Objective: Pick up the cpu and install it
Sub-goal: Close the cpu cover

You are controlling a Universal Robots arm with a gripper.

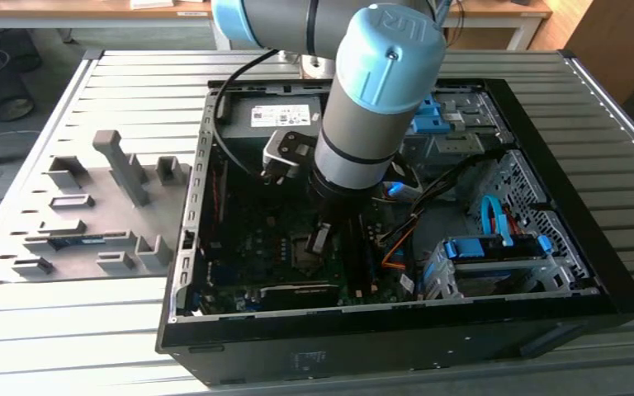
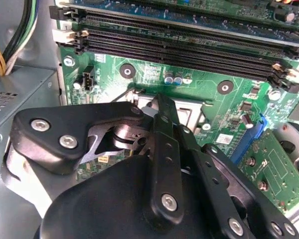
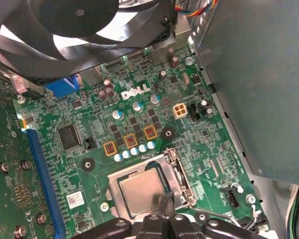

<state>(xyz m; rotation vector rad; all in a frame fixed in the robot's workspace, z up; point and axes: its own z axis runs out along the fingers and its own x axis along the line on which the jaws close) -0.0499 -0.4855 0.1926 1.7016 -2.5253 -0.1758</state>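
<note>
In the first wrist view the cpu, a pale silvery square, lies flat inside the metal-framed socket on the green motherboard. My gripper is shut, and its joined tips sit at the cpu's near edge, with nothing held between them. In the second wrist view the black gripper points down at the socket, hiding the cpu. In the exterior view the arm reaches down into the open computer case, with the gripper low over the board's middle.
A black fan hangs close over the board. Black memory slots run beside the socket, and a long blue slot lies on its other side. The grey power-supply wall stands close. A grey parts fixture lies on the exterior view's left.
</note>
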